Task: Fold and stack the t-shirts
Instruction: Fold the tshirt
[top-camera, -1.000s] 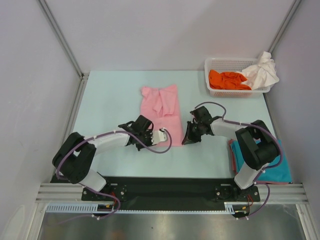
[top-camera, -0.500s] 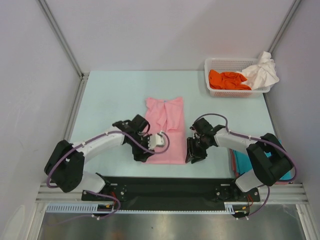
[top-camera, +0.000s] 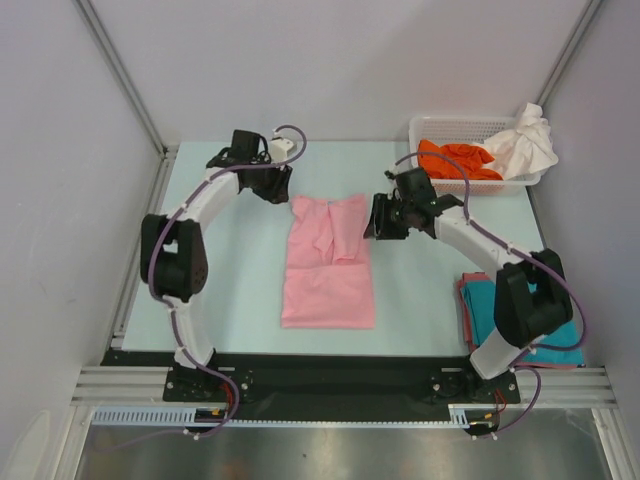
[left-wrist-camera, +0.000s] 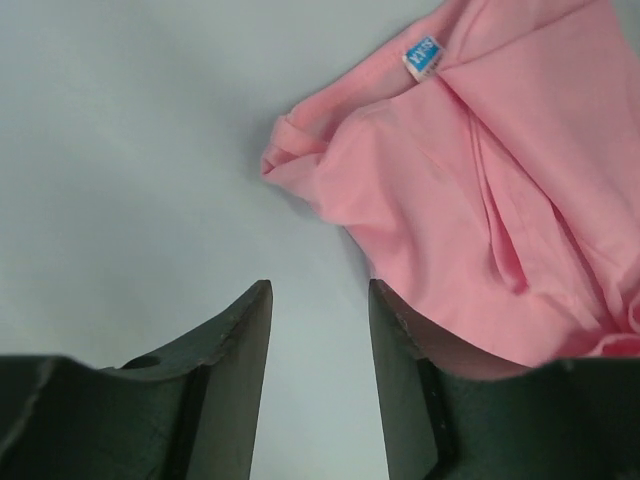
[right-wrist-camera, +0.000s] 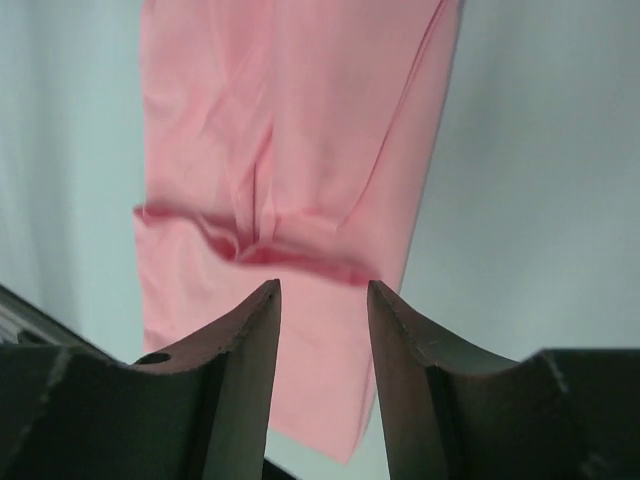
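A light pink t-shirt (top-camera: 328, 265) lies spread flat in a long rectangle at the table's middle, with a crease across it. My left gripper (top-camera: 278, 188) is open and empty over bare table just left of the shirt's far left corner. The shirt (left-wrist-camera: 500, 180) and its blue neck label (left-wrist-camera: 424, 55) show in the left wrist view beyond that gripper (left-wrist-camera: 320, 300). My right gripper (top-camera: 378, 220) is open and empty beside the shirt's far right edge. In the right wrist view it (right-wrist-camera: 323, 295) hangs above the pink cloth (right-wrist-camera: 290, 150).
A white lattice basket (top-camera: 432, 125) at the back right holds an orange t-shirt (top-camera: 455, 160) and a white t-shirt (top-camera: 525, 142) draped over its rim. A folded teal t-shirt (top-camera: 545, 335) lies at the front right, partly under the right arm.
Both arms have swung from the shirt's near end to its far end. The pink shirt, already spread out a second ago, now lies a little closer to the near edge.
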